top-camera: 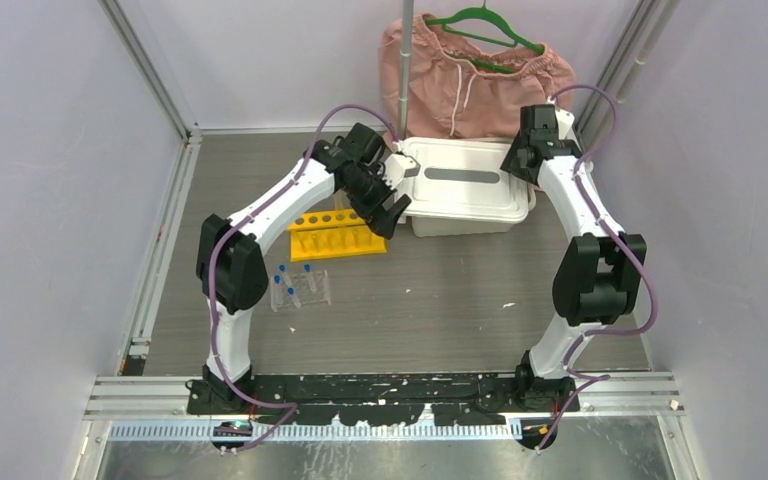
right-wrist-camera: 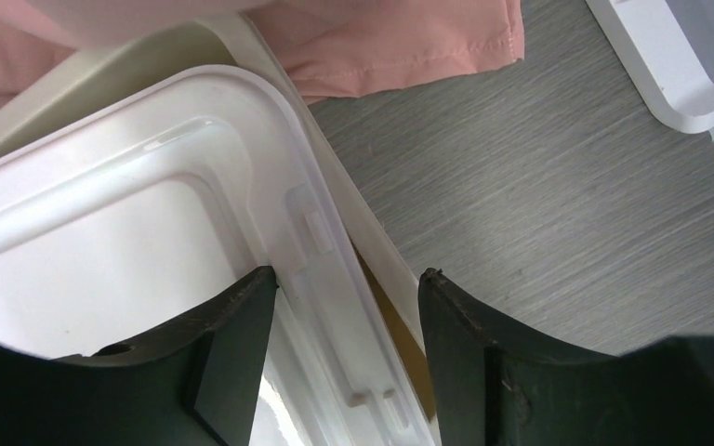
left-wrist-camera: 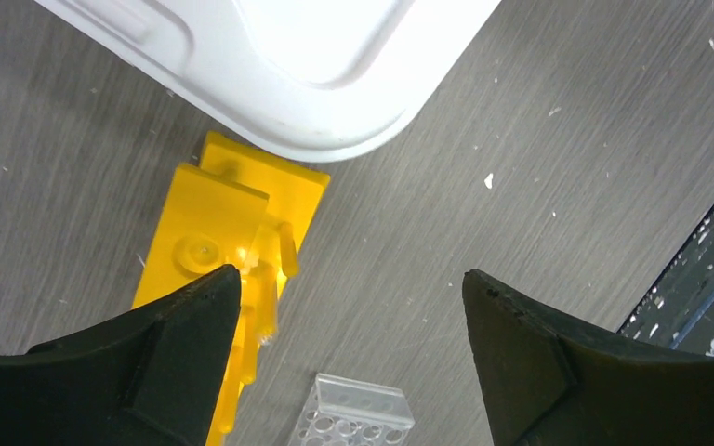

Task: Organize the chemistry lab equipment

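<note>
Grey tabletop [left-wrist-camera: 521, 186]: left hand [left-wrist-camera: 351, 279] spread above yellow rack [left-wrist-camera: 214, 214].

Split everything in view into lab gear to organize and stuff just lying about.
For the job: yellow plastic tube rack; clear plastic rack; small blue-capped clear tubes in it.
Lying about: large beige tub with white lid; pink fabric shorts on a green hanger.

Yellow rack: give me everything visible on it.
The yellow rack is bright plastic, stepped in tiers, with a row of round holes and short pegs. It lies on the table beside a near corner of the white-lidded tub; whether they touch is unclear. The clear rack lies apart from it, nearer. The left gripper hangs above its right end, jaws open.
</note>
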Tool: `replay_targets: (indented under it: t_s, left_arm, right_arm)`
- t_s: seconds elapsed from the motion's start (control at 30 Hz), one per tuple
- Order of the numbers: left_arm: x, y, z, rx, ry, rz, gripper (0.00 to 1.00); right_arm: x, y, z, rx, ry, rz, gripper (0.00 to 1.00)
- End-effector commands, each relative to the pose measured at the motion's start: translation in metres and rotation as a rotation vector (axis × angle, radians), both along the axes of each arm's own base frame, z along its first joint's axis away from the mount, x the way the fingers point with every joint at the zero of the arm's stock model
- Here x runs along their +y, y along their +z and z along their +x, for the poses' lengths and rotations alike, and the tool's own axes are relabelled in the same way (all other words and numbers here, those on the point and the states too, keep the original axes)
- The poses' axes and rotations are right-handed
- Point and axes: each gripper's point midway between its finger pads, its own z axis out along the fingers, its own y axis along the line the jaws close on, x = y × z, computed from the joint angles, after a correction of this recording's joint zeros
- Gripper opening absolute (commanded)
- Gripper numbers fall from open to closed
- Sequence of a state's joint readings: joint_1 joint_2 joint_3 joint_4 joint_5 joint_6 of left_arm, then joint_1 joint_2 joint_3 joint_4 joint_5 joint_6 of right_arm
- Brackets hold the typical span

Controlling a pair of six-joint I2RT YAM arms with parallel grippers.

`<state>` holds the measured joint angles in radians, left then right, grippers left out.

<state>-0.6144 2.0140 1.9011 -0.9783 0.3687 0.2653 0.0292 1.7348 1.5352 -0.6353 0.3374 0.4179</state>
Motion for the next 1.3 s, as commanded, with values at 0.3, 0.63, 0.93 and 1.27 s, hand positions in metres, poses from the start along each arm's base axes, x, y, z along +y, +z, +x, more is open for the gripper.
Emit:
replay_targets:
  t_s: [0.3, 0.63, 0.93, 1.27]
  left_arm:
    - [-0.036, 0.023, 0.018, -0.079, -0.013, -0.154, 0.80]
    - [-0.052, 0.023, 0.014, -0.073, -0.046, -0.174, 0.75]
    - [-0.056, 0.038, 0.017, -0.107, -0.051, -0.198, 0.75]
    - [-0.062, 0.059, 0.035, -0.179, -0.016, -0.226, 0.70]
  right_arm:
    - [-0.011, 0.021, 0.043, -0.081, 0.006, -0.043, 0.63]
    - [-0.019, 0.020, 0.056, -0.069, -0.004, -0.092, 0.63]
    - [-0.038, 0.009, 0.050, -0.043, -0.044, -0.082, 0.64]
    - [-0.017, -0.021, 0.052, -0.001, 0.046, 0.059, 0.47]
